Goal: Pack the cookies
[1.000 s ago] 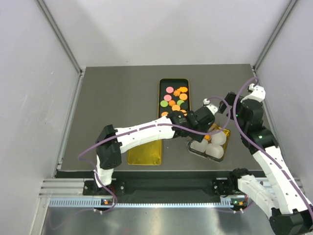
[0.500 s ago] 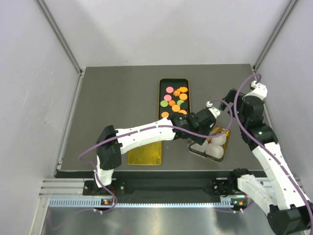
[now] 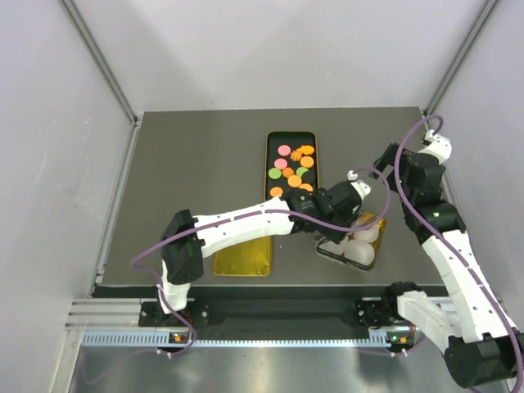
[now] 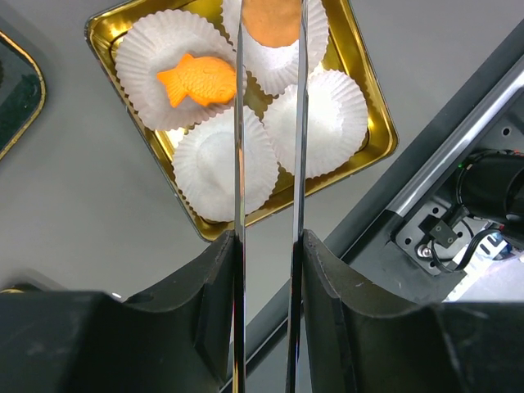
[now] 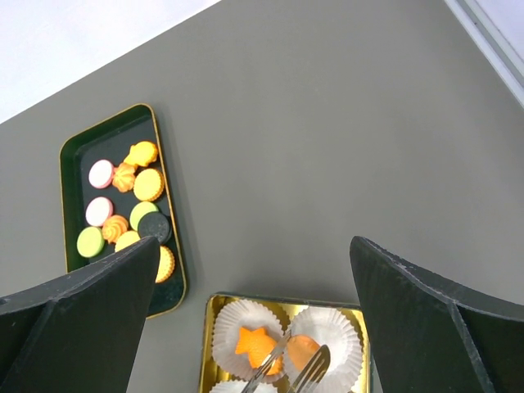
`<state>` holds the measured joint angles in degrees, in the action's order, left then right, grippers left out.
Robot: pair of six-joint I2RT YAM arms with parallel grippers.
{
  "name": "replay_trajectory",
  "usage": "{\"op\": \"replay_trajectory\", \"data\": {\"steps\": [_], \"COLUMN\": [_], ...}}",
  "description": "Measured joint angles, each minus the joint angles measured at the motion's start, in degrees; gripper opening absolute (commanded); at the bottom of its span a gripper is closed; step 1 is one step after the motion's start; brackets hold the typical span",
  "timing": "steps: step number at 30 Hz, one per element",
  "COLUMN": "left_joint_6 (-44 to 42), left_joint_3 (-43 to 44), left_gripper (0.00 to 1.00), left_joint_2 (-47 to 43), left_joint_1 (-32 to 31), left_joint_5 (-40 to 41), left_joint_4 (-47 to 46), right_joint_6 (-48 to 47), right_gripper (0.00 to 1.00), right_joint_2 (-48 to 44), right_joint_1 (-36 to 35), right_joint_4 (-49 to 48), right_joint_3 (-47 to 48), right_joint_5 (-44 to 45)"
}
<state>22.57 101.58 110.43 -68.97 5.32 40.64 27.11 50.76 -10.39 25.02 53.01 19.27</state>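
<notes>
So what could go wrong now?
The left fingers seem to pinch a round cookie by its thin edges, so it might slip and miss its cup. The long fingers could also squash that paper cup or bump the fish cookie next door.

Orange, pink, green and black cookies [image 3: 292,168] are lying flat in the dark tray [image 3: 268,155], an orange fish-shaped cookie [image 4: 201,82] is sitting in a paper cup [image 4: 139,57], and a round orange cookie [image 4: 272,20] is being gripped above another.
</notes>
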Motion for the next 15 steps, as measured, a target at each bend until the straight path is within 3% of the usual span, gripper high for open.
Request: {"op": "replay_trajectory", "data": {"steps": [15], "left_joint_6": [-0.07], "left_joint_3": [-0.15], "left_gripper": [0.42], "left_joint_2": [1.77], "left_joint_1": [0.00], "left_joint_5": [-1.49], "left_joint_4": [-0.37], "right_joint_6": [0.02], "right_gripper": [1.00], "right_joint_2": [1.90], "right_joint_1": [1.31], "right_joint_4": [0.37], "right_joint_3": [0.72], "right_joint_5": [0.20]}}
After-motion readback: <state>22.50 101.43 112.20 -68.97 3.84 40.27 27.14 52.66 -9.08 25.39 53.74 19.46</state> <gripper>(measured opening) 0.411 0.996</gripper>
